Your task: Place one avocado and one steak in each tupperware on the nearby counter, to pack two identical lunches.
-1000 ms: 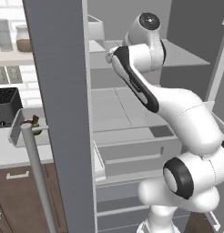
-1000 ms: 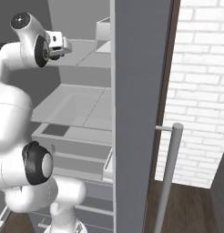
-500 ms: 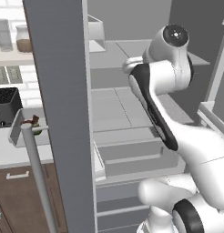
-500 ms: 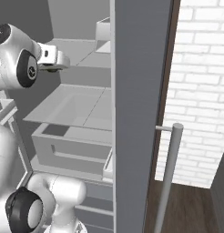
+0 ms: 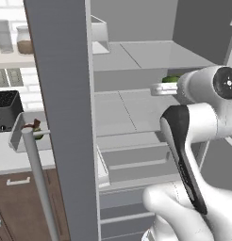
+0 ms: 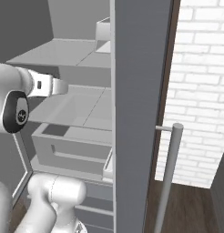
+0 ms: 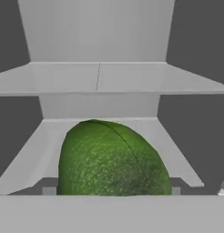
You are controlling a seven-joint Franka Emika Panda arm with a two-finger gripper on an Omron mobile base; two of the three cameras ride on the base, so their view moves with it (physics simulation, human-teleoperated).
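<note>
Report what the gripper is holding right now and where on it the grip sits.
The avocado sits right at the gripper inside the fridge, held between the fingers.

Flat even rendered light, no glare, faint soft shadows; hand view slightly blurred, blocky.

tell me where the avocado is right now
The avocado sits low and centre in the hand view, held in the gripper inside the open fridge; the left base view shows it beside the hand.
</note>
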